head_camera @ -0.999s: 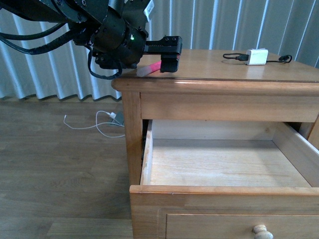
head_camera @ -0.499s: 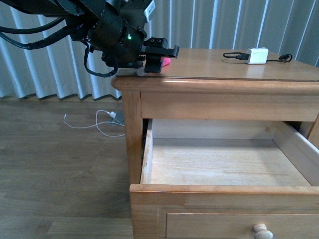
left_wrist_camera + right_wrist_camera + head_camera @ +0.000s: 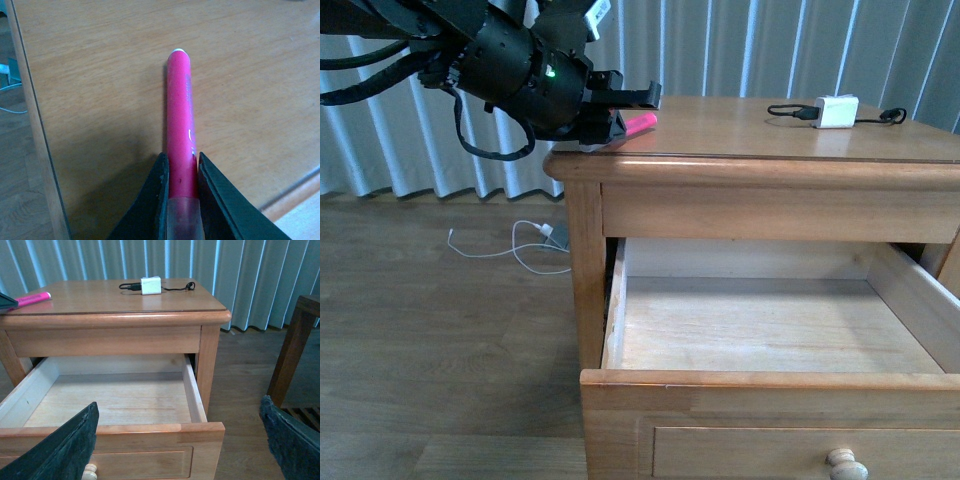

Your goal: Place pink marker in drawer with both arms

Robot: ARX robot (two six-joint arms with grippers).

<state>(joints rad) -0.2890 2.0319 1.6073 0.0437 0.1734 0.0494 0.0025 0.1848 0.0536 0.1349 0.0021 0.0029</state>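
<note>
- Marker [image 3: 178, 115], neon pink cylinder with pale translucent cap end, lying flat on nightstand top [image 3: 100, 75] near its corner.
- Left gripper [image 3: 182, 160] pinching its cap end.
- Right gripper [image 3: 178, 407] spread wide, facing open drawer [image 3: 120, 429].

Front and right wrist views share the drawer [image 3: 760, 340]; left wrist hugs the tabletop [image 3: 100, 75].

Drawer [image 3: 760, 330] pulled out, inside open from above; charger [image 3: 837, 112] w/ cable [image 3: 786, 112] on nightstand top [image 3: 740, 138], far right.
</note>
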